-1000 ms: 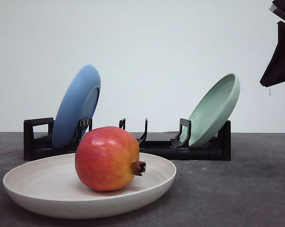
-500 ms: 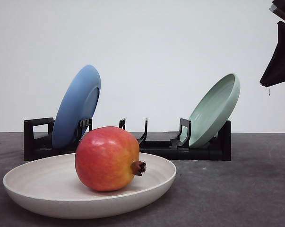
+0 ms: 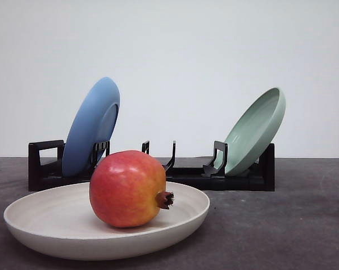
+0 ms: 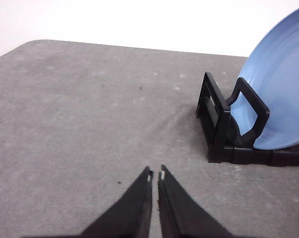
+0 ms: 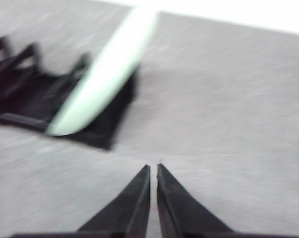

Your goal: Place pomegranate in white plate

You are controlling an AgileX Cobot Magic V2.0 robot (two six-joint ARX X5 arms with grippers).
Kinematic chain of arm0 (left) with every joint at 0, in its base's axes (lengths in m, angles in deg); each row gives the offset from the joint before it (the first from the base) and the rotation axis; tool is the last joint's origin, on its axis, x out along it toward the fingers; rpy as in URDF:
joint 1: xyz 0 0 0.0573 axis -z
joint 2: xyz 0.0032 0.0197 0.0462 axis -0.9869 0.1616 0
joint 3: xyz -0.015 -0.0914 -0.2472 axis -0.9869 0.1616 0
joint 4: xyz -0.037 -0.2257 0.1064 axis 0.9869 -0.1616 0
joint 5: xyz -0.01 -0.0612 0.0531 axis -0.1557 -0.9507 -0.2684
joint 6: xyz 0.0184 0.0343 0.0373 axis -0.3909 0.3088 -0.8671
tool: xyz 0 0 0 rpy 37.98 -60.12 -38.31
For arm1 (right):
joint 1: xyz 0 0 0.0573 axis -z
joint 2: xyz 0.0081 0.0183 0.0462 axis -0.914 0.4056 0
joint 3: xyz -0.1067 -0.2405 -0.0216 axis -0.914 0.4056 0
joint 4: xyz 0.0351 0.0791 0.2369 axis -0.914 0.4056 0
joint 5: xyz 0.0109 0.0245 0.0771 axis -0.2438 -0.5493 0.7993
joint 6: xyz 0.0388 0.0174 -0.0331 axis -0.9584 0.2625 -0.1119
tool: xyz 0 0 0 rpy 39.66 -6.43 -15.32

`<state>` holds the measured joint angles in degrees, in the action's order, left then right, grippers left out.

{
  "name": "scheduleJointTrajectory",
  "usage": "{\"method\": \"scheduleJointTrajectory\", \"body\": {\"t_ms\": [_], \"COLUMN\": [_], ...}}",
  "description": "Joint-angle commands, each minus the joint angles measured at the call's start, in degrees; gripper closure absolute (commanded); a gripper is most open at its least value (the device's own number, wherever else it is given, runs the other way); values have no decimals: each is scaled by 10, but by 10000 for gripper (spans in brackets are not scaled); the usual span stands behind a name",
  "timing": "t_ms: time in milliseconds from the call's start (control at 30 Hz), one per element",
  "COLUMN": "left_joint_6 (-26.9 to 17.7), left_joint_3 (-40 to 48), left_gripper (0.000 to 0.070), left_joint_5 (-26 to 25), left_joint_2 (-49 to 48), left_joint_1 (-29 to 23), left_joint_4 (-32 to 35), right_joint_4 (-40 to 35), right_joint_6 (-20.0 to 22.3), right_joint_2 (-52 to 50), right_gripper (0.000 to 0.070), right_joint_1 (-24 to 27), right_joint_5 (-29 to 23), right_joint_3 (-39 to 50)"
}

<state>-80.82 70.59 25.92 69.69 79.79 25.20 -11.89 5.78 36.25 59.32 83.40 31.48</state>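
The pomegranate is being held by the white plate, nearest on the grey table, its brown crown pointing right. Behind, a blue plate and a pale green plate are being propped on edge at opposite ends of a black rack. The left claw and right claw are being kept nearly closed, empty, above bare table.

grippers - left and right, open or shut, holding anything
Left gripper: shut, holding nothing, above bare table.
Right gripper: shut, holding nothing; the view is blurred.
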Motion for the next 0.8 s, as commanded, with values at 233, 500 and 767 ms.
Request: {"method": "scheduleJointTrajectory", "body": {"t_ms": [233, 500, 767], "left_joint_6": [-7, -7, -7], "left_joint_3": [5, 5, 5], "left_gripper": [700, 700, 700], "left_joint_5": [0, 0, 0], "left_joint_2": [0, 0, 0], "left_joint_1": [-2, -2, -2], "left_joint_4": [-2, -2, -2], "right_joint_4": [-22, -24, -27], "right_joint_6": [-41, -41, -41], "right_joint_2": [-186, -312, -314], "right_gripper": [679, 679, 679], "right_joint_1": [46, 63, 67], "right_joint_5": [-14, -13, -11], "right_joint_3": [137, 191, 194]}}
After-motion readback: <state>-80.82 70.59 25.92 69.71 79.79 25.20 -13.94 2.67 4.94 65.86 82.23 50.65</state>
